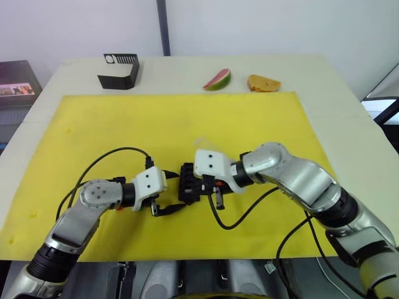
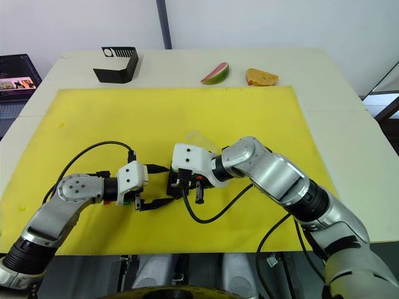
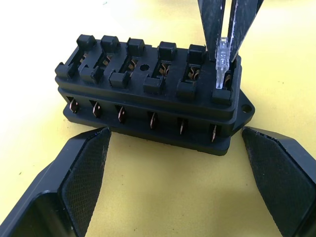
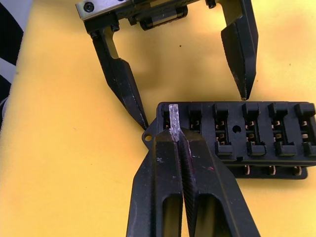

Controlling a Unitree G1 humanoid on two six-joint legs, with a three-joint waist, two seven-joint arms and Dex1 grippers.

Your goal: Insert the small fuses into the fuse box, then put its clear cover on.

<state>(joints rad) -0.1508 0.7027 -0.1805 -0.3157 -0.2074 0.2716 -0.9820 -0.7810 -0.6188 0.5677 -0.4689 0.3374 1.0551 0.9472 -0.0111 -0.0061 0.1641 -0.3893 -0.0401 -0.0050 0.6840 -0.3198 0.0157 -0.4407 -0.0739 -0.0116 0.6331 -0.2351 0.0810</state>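
The fuse box (image 3: 153,101) is a black slotted block lying on the yellow mat (image 1: 93,124), between my two grippers (image 1: 187,182). My right gripper (image 4: 177,134) is shut on a small clear-grey fuse (image 3: 222,54), held upright with its lower end at the mouth of the end slot beside the box's tab. The other slots look empty. My left gripper (image 3: 174,132) is open, one fingertip at the box's tab end and the other by the middle of its long side. The clear cover (image 1: 202,144) lies faintly visible on the mat just behind my right wrist.
A larger black slotted stand (image 1: 120,70) sits at the table's far left. A watermelon slice (image 1: 217,80) and a piece of bread (image 1: 263,83) lie beyond the mat's far edge. Black cables loop over the mat beside both wrists.
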